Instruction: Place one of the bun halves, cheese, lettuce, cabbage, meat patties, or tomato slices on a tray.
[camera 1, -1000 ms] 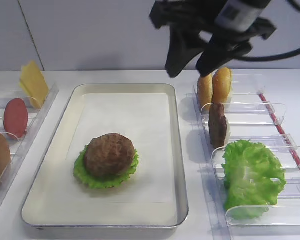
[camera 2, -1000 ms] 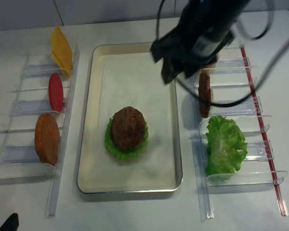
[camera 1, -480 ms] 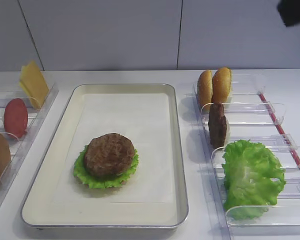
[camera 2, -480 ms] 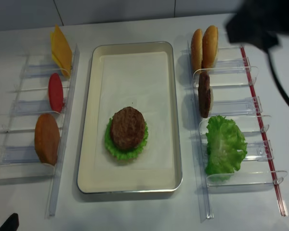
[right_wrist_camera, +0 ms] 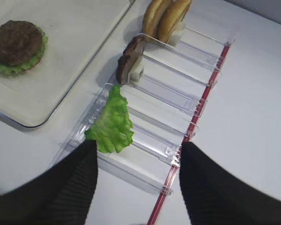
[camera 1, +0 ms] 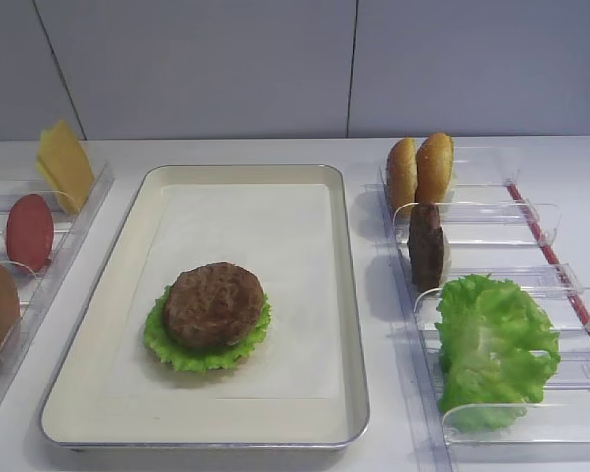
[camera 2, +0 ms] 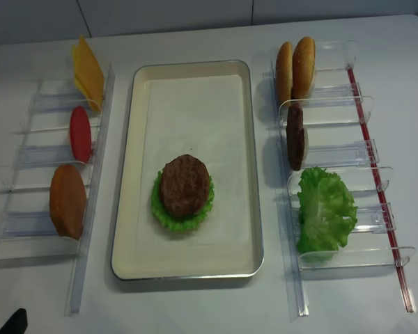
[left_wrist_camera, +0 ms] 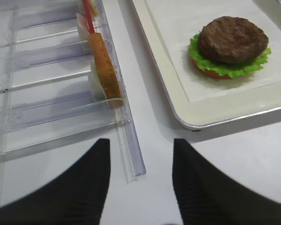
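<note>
Dark brown grainy meat patty (camera 1: 214, 303) rests on ruffled green lettuce leaf (camera 1: 167, 346) inside cream metal-rimmed tray (camera 1: 344, 295); placement step judged done. Next move: fetch further ingredient, e.g. red tomato slice (camera 1: 29, 232) or yellow cheese square (camera 1: 66, 163). Right pincer (right_wrist_camera: 138, 176) part open, empty, above right-hand clear rack (right_wrist_camera: 178, 93), well apart from patty. Left pincer (left_wrist_camera: 140, 178) open, empty, over bench (left_wrist_camera: 150, 140) near tray corner.

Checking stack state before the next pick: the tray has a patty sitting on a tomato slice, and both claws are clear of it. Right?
Not quite. The patty on the tray sits on lettuce, not a tomato slice; the exterior high view shows green frill around it. The tomato slice stands in the left rack. Both claws are clear of the tray.
</note>
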{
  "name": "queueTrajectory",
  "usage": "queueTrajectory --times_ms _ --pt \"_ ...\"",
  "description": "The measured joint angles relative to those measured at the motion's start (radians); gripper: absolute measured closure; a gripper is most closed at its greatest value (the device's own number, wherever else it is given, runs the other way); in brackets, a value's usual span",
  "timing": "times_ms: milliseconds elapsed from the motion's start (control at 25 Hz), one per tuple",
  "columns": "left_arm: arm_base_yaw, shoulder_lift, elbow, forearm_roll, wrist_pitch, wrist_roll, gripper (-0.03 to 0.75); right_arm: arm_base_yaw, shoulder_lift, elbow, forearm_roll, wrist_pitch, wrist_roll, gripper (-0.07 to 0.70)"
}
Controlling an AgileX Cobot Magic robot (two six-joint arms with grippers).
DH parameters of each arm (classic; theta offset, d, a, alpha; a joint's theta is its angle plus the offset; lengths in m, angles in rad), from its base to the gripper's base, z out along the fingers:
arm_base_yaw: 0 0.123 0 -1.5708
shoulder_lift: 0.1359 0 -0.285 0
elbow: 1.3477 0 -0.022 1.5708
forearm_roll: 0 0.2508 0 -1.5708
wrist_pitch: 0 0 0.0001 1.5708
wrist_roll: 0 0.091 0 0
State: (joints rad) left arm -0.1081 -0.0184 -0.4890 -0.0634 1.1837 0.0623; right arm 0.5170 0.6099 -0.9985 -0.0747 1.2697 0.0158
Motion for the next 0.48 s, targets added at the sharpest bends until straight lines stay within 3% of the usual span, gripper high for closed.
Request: queueTrajectory --times_ms 160,480 --pt "0.0 0.0 0.0 0.0 0.0 0.0 0.422 -0.011 -0.144 0.108 -0.007 0.004 0.0 0.215" --pt "0.0 0.0 0.0 0.0 0.0 0.0 0.422 -0.233 -0.369 0.33 -0.002 0.002 0.0 0.215"
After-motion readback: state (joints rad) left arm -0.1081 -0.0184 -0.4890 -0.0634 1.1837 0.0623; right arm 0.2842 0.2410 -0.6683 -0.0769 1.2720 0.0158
